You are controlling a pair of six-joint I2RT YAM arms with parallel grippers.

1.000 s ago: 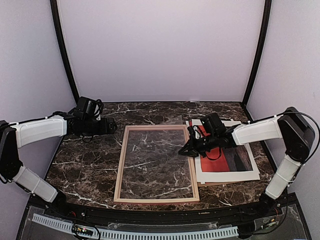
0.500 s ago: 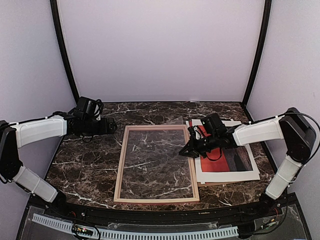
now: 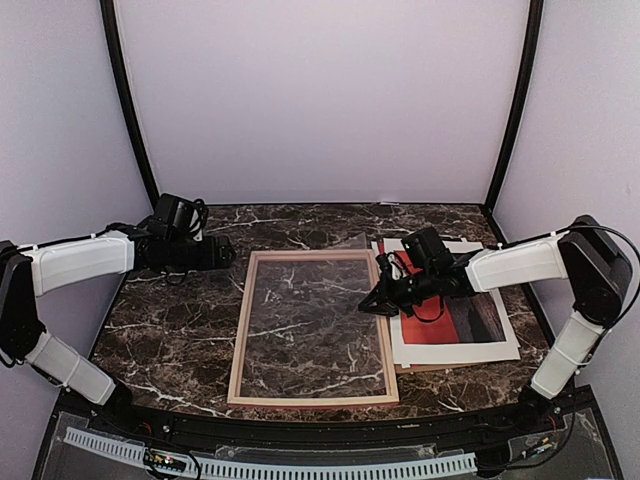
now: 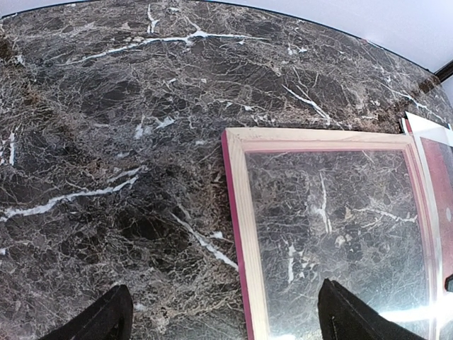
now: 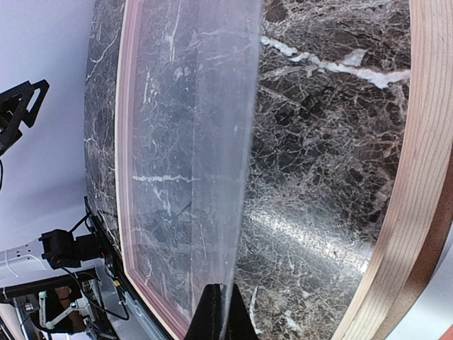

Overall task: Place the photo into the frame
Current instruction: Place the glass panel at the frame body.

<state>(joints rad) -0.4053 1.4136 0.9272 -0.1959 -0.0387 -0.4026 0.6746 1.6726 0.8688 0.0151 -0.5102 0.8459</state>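
Right fingers (image 5: 212, 315) pinched a clear pane (image 5: 198, 142); left fingers (image 4: 106, 319) gaped. The photo (image 3: 450, 325), at the frame's (image 3: 240, 330) three o'clock, looked thin and floppy, wanting an edge grip.

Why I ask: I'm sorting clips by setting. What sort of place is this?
Probably a robot test booth, not a home: a left arm and a right arm fixed at the near edge of a marble-look table, plain pale walls closing it in on three sides.

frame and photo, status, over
Left gripper open, hovering by frame's far left corner. Right gripper shut on clear pane, its edge raised over frame. Photo not in, lying right of frame under right arm.
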